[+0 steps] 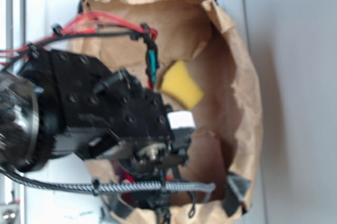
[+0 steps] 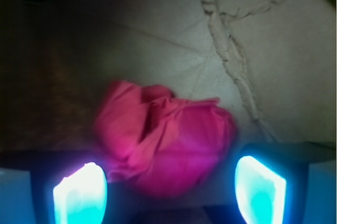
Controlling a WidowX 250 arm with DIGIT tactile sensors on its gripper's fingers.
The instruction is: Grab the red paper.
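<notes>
The red paper [image 2: 163, 137] is a crumpled wad lying on the brown bag's floor, filling the middle of the wrist view. My gripper [image 2: 169, 190] is open, and the wad sits between and just beyond its two glowing fingertips [image 2: 80, 195], with a gap on the right side. In the exterior view only a sliver of the red paper [image 1: 126, 175] shows beneath the black arm. The gripper [image 1: 158, 195] itself is mostly hidden under the wrist there.
A brown paper bag [image 1: 242, 77] lies open with its walls rising around the arm. A yellow sponge wedge [image 1: 181, 84] rests inside, farther in. Red and black cables [image 1: 105, 24] run over the arm. A creased seam [image 2: 231, 61] crosses the bag floor.
</notes>
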